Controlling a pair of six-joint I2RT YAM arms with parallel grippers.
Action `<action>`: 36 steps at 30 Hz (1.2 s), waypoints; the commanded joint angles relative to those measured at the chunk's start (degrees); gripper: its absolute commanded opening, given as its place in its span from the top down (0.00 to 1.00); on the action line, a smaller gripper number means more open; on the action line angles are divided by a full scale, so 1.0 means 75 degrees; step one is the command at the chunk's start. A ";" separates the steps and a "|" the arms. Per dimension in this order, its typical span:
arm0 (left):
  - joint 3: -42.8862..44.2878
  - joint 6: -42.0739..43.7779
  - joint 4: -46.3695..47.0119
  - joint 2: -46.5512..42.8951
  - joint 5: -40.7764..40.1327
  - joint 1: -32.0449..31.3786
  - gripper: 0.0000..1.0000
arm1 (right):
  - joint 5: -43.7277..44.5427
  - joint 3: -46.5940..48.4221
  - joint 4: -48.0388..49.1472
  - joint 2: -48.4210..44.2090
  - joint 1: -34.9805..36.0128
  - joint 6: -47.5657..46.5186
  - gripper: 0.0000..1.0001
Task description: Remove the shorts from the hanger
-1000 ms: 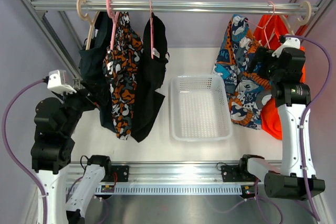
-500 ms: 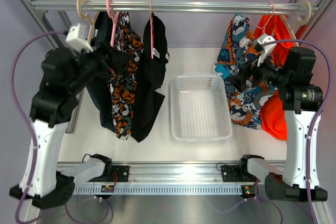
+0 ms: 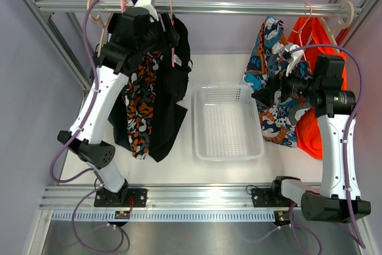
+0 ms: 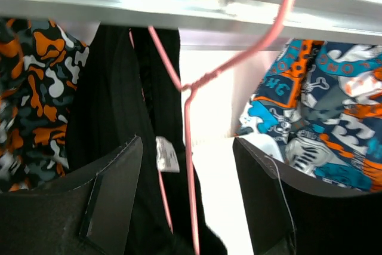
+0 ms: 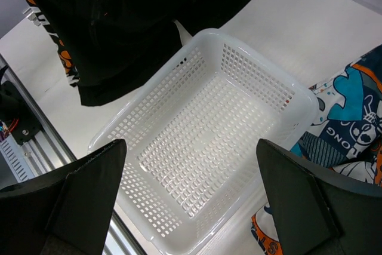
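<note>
Three pairs of shorts hung at the left end of the rail (image 3: 239, 7): black shorts (image 3: 173, 94) innermost, camouflage shorts (image 3: 141, 111) next, dark shorts (image 3: 119, 126) outermost. White basket (image 3: 228, 89) sat on the table (image 3: 227, 64) under mid-rail; inside, only its perforated floor showed. My left gripper (image 4: 187, 141) was up by the rail, jaws spread, the pink hanger (image 4: 190, 207) wire running between them; contact unclear. Black shorts draped limp from that hanger, white tag (image 4: 167, 154) showing. My right gripper (image 5: 191, 144) hovered over the basket, jaws wide apart.
</note>
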 commanded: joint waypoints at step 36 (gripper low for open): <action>-0.2213 0.2220 0.4207 -0.1321 -0.1520 -0.0752 1.00 | -0.1372 -0.0483 0.0690 -0.0377 0.0013 0.0298 0.01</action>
